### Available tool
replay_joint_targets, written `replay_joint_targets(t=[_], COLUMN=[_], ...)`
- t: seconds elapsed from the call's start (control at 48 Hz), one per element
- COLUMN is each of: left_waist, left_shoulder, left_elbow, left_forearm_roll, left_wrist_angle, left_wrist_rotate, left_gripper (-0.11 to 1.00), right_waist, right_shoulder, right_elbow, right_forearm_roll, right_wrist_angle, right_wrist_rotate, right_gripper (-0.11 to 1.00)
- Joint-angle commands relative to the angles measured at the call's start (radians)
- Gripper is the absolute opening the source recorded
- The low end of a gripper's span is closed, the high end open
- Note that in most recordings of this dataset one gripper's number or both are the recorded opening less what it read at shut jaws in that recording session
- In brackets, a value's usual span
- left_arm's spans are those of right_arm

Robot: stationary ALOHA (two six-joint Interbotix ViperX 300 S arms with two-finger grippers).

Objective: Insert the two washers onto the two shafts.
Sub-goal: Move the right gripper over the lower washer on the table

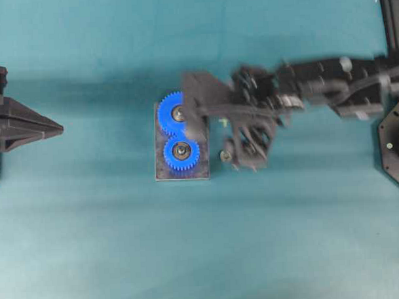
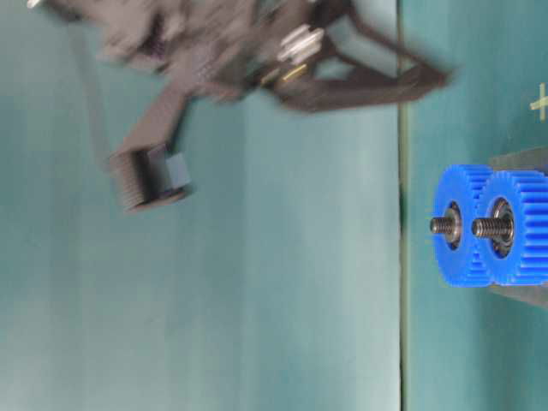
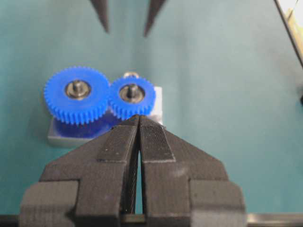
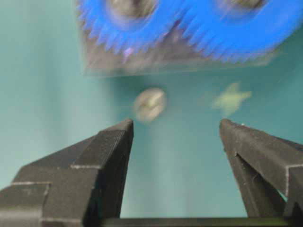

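The big teal desk (image 1: 91, 245) carries a small grey plate (image 1: 162, 172), and two blue gears (image 1: 181, 154) sit on it side by side, teeth touching. A little metal shaft (image 2: 485, 227) sticks up from the middle of each gear. The right arm (image 1: 328, 86) reaches in from its side, and its gripper (image 4: 176, 130) hangs just beside the plate, a bit blurry. In the right wrist view a small round silver piece, most likely the washer (image 4: 149, 104), lies flat on the desk between the plate's edge and the gripper; it is too blurry to be sure. It is not on a shaft yet. What could go wrong? The washer is thin and flat, so the fingers could slide over it or flick it away across the desk. It lies close to the plate, so one finger could bump the plate or the gears on the way down. If it is picked up crooked, its hole may miss the shaft and it could drop. The right fingers (image 4: 111, 146) are spread wide and hold nothing, touching nothing. The left gripper (image 3: 139, 124) waits well apart from the gears, its fingers (image 3: 154, 142) pressed together on nothing.
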Motion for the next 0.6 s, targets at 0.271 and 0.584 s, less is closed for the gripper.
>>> replay_joint_targets(t=[0.271,0.584], left_waist=[0.000,0.000], left_shoulder=[0.000,-0.002], left_elbow=[-0.009,-0.011], left_forearm_roll=[0.002,0.002], left_wrist_angle=[-0.005,-0.003], left_wrist_rotate=[0.000,-0.002], left_gripper=[0.01,0.01], right_waist=[0.021,0.009], right_shoulder=[0.127,0.138], right_elbow=[0.015,0.061], right_forearm_roll=[0.000,0.000], right_wrist_angle=[-0.156,-0.190], right_wrist_rotate=[0.023,0.028], right_gripper=[0.77,0.77])
